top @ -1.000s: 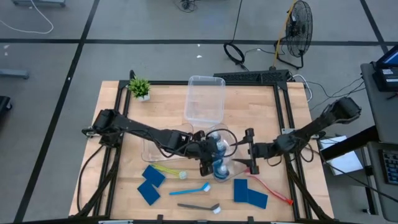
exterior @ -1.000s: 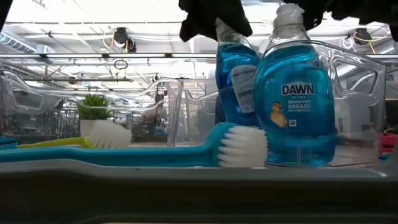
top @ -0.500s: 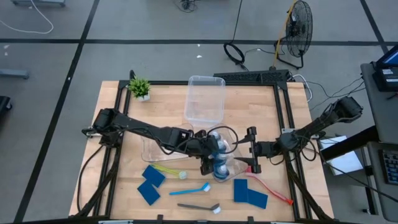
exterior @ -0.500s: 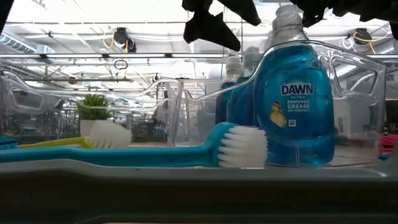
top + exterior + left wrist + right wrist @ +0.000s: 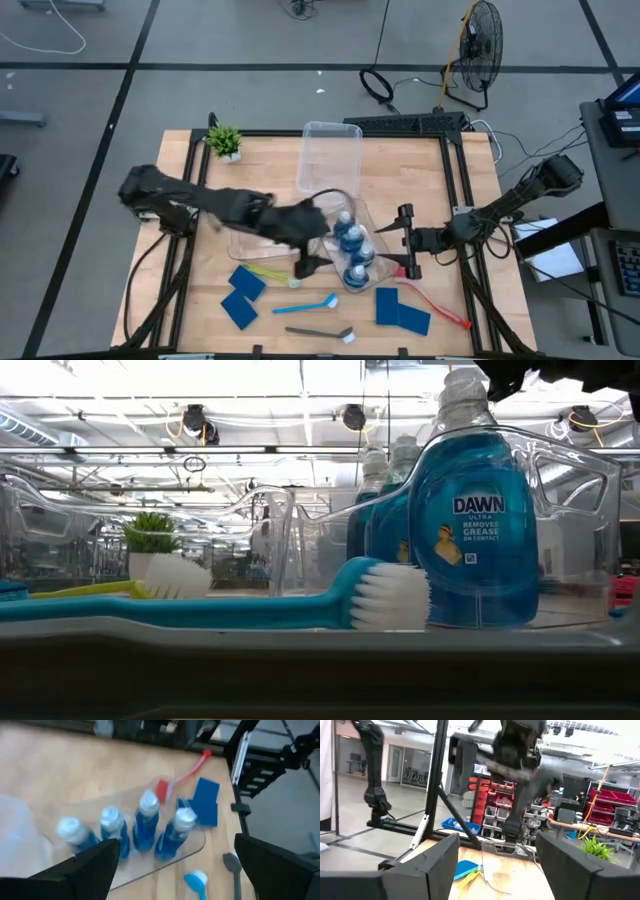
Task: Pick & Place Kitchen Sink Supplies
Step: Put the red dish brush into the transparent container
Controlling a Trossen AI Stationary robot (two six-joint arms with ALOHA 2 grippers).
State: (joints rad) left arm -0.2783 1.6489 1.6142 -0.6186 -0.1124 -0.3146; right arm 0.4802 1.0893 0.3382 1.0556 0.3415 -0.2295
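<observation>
Several clear bottles of blue liquid with white caps stand upright in a clear bin; the nearest one stands large in the right part of the low view. My left gripper hangs open above the bin's left side, with nothing between its fingers. My right gripper waits open just right of the bin. Blue sponges lie flat on the table near its front edge. So do the yellow-green, light-blue, dark-grey and red brushes.
A second clear bin stands toward the far edge and a third lies under my left arm. A small potted plant sits at the far left corner. Bare wood shows at the far right of the table.
My left gripper has opened and let go of a bottle, which now stands upright in the bin with the others. The gripper has then risen and drawn back toward the table's left, out of the low view.
</observation>
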